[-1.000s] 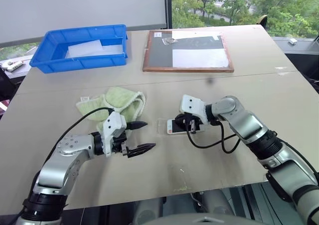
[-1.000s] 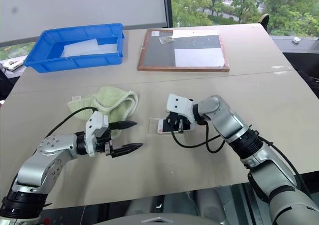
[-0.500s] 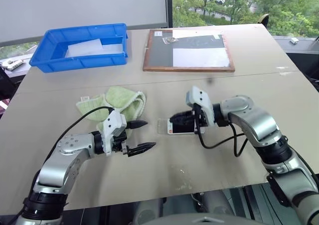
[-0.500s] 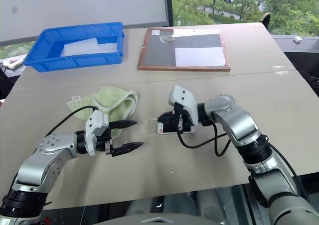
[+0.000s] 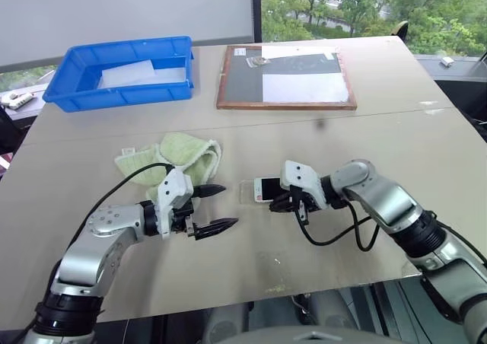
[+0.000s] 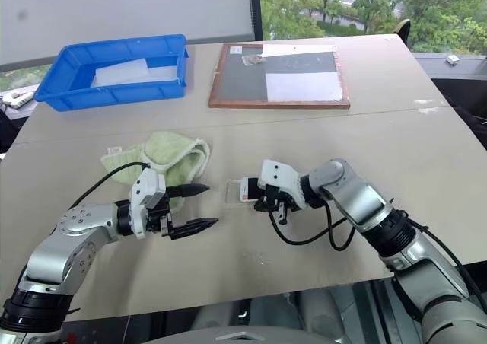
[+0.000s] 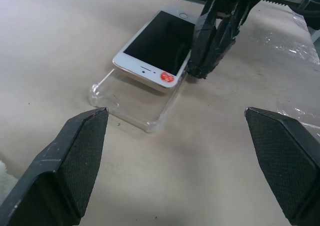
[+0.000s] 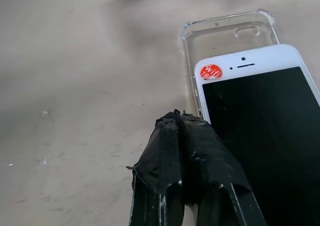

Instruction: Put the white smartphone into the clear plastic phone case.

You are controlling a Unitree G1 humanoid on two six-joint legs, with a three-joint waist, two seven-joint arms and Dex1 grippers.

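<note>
The white smartphone (image 7: 157,46) lies screen up on the table, with one end resting over the clear plastic phone case (image 7: 132,98), which sticks out beyond it. My right gripper (image 8: 177,118) is shut with nothing in it, and its taped tips rest against the phone's long edge on the side nearest me. The phone (image 5: 268,186) and case (image 5: 247,192) sit mid-table. My left gripper (image 5: 227,205) hangs open just left of them, pointing at the case, apart from it.
A green cloth (image 5: 179,154) lies behind the left gripper. A blue tray (image 5: 68,70) holding a frosted sheet (image 5: 144,74) stands at the back left. A wood-framed board (image 5: 285,78) lies at the back centre. The table's front edge is a good way nearer me than both grippers.
My right gripper has drawn back toward me, from above the phone to its near edge, and the wrist has rolled. The left arm, phone and case have kept still.
</note>
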